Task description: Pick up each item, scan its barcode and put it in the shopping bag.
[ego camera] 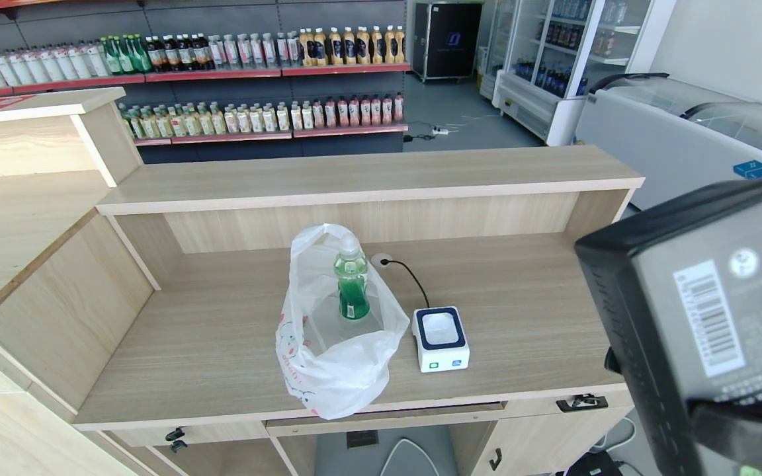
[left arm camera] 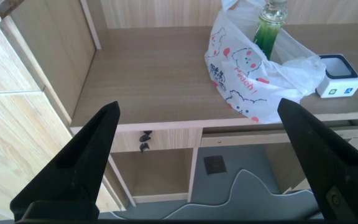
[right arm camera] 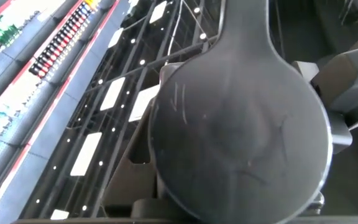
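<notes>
A white plastic shopping bag [ego camera: 331,344] stands open in the middle of the wooden counter [ego camera: 526,311], with a green bottle [ego camera: 352,284] upright inside it. Just right of the bag sits a white barcode scanner [ego camera: 440,337] with a dark blue rim. At the right edge of the head view, close to the camera and well above the counter, is a black package [ego camera: 705,311] with a white barcode label [ego camera: 710,317]. My right gripper [ego camera: 748,433] is shut on it. My left gripper [left arm camera: 197,168] hangs open, well above counter height in front of the counter's left part, holding nothing.
The scanner's black cable [ego camera: 411,274] runs back to a hole in the counter. A raised ledge [ego camera: 368,175] walls the counter at the back, with a side panel [ego camera: 57,291] on the left. Drawers with handles [ego camera: 581,401] sit under the front edge. Drink shelves [ego camera: 222,73] and freezers [ego camera: 672,132] stand behind.
</notes>
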You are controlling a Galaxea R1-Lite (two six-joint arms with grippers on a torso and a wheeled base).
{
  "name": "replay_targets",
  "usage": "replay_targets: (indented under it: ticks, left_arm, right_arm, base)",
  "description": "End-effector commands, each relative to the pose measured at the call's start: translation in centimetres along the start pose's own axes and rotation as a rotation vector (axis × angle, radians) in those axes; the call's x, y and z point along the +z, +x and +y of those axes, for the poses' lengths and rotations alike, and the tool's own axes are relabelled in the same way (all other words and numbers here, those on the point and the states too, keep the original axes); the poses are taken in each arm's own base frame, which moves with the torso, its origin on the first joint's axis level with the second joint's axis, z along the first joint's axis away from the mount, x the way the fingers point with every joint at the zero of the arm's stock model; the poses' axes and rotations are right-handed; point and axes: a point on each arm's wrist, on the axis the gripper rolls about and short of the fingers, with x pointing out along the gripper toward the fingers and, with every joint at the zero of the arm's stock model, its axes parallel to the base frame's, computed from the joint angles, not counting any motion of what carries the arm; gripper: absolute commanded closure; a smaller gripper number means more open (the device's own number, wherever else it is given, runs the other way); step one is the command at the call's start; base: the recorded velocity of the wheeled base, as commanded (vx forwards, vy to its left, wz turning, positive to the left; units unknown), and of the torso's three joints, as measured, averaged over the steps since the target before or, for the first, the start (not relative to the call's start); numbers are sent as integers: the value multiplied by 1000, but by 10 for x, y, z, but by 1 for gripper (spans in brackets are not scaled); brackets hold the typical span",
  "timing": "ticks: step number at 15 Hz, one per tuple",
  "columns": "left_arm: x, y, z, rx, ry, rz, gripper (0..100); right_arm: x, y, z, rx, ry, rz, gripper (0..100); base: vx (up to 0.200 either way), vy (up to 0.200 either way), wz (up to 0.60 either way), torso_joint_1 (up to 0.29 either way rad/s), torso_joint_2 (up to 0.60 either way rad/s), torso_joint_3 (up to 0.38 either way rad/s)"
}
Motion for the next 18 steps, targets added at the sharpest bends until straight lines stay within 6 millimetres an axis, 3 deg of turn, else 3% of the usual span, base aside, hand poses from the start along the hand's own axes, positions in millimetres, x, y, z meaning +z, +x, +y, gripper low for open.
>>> replay_targets:
  ticks: [1,18]
  left_arm:
    - [0,0,0,0,0,1,0]
    - [0,0,0,0,0,0,0]
  right_arm:
    - [0,-3,-1,2,-3,4,100]
    - [4,-2,5,46,27,-31,100]
  base:
    - [0,0,0,0,0,0]
    - [0,0,0,0,0,0]
